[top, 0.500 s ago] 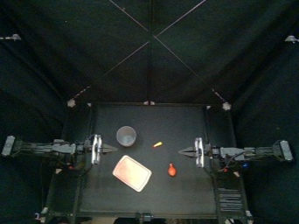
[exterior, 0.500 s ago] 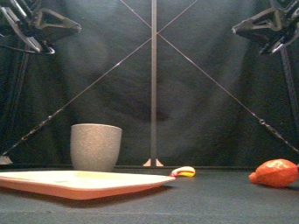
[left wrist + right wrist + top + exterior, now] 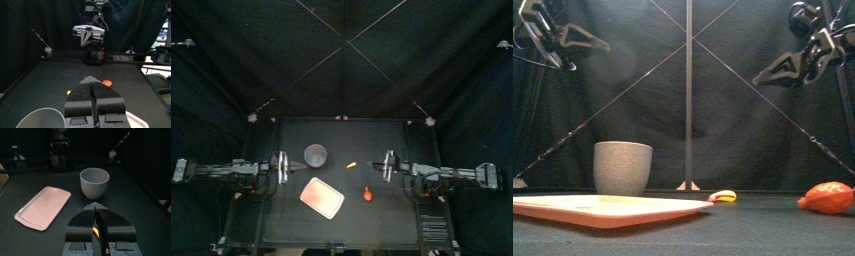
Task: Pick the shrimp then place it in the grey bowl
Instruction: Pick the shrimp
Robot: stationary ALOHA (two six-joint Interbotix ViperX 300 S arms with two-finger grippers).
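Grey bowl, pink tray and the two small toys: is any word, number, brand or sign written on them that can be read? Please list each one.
No text can be read in any view.
Grey bowl: plain, no print visible.
Pink tray: plain, no label visible.
Shrimp and small yellow toy: no writing visible.

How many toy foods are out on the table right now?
2. The orange-red shrimp lies just right of the pink tray; a small yellow toy lies right of the grey cup. The cup's depths are visible from above.
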